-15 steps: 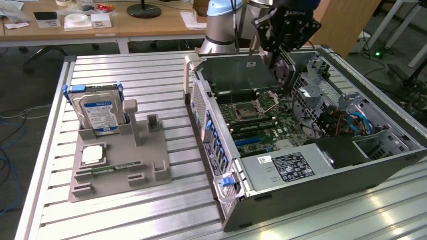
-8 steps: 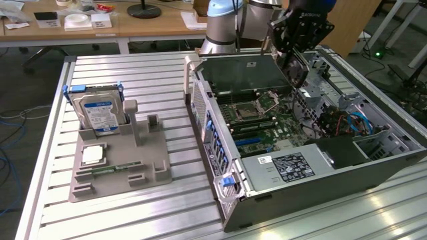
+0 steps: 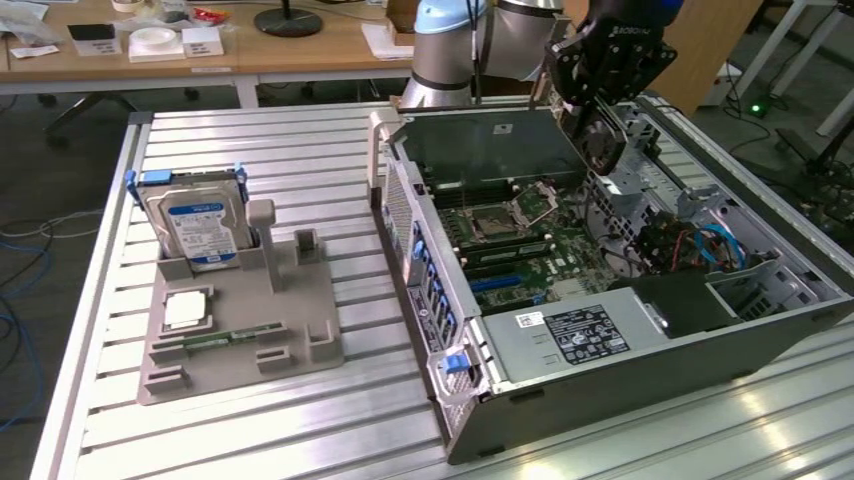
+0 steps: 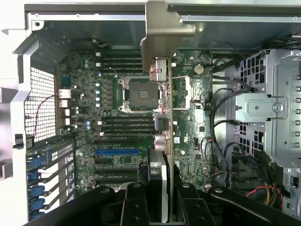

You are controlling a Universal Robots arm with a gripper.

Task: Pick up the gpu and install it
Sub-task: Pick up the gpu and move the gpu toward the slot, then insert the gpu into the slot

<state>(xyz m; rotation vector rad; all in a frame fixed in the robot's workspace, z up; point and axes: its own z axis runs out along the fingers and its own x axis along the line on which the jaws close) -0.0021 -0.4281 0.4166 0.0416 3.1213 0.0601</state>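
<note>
My gripper (image 3: 597, 100) hangs over the far side of the open computer case (image 3: 641, 385) and is shut on the gpu (image 3: 599, 138), which points down toward the inside. In the wrist view the gpu (image 4: 161, 117) appears edge-on between my black fingers (image 4: 135, 207), its silver end bracket (image 4: 165, 28) farthest from them. It hovers above the motherboard (image 4: 113, 103), over the processor socket (image 4: 141, 93) and not touching the board. A blue expansion slot (image 4: 117, 151) lies on the board beside the card's line.
On the slatted metal table, at the exterior view's left, a grey holder (image 3: 240, 340) carries a silver hard drive with a blue label (image 3: 200, 228), a processor chip (image 3: 184, 308) and a memory stick (image 3: 234, 338). Drive cages and cables (image 3: 701, 245) crowd the case's right side.
</note>
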